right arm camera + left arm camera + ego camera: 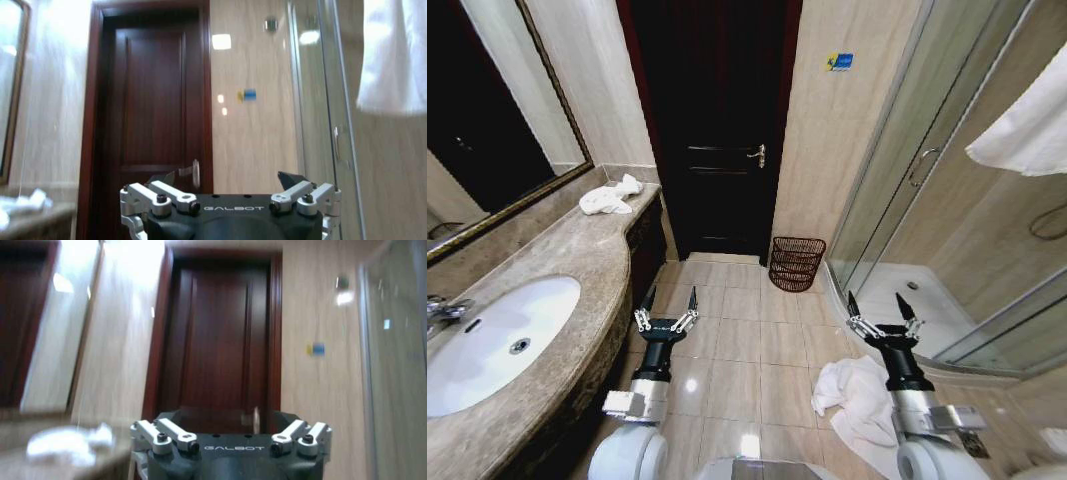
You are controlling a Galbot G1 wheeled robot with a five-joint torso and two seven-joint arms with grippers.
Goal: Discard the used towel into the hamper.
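Note:
A crumpled white towel [610, 197] lies on the far end of the marble counter [577, 262]; the left wrist view shows this towel [67, 442] too. Another white towel [852, 395] is heaped on the floor tiles under my right arm. The hamper [796, 263], a small dark reddish-brown woven basket, stands on the floor against the wall right of the door. My left gripper [667, 298] is open and empty beside the counter front. My right gripper [882, 305] is open and empty above the floor towel. Both point toward the door.
A dark wooden door [715, 130] is shut straight ahead. A white sink [492, 340] is set in the counter at left under a mirror [487, 110]. A glass shower enclosure [947, 200] fills the right side, with a white towel [1027, 125] hanging over it. Bare tiles lie between me and the hamper.

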